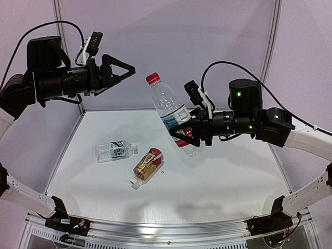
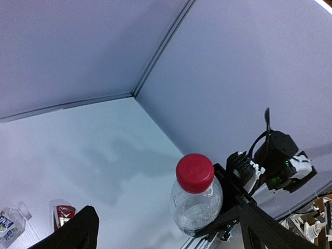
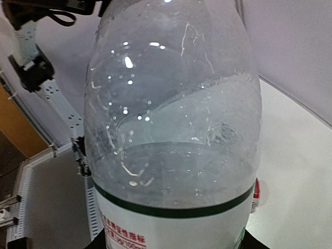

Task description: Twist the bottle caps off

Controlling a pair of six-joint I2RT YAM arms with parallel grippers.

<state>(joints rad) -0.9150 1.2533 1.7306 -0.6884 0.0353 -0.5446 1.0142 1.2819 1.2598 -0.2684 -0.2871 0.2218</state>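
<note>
My right gripper (image 1: 191, 134) is shut on the lower body of a clear bottle (image 1: 169, 108) with a blue-white-red label and holds it tilted in the air, its red cap (image 1: 152, 78) up and to the left. My left gripper (image 1: 126, 69) is open and empty, level with the cap and a short way left of it. In the left wrist view the red cap (image 2: 194, 172) faces the camera between and beyond my spread fingers (image 2: 78, 231). The bottle (image 3: 174, 129) fills the right wrist view, so my right fingers are almost hidden.
A clear bottle with a green-blue label (image 1: 115, 150) and an amber bottle with a red-gold label (image 1: 148, 165) lie on the white table (image 1: 223, 176) at centre left. White walls close in the back and sides.
</note>
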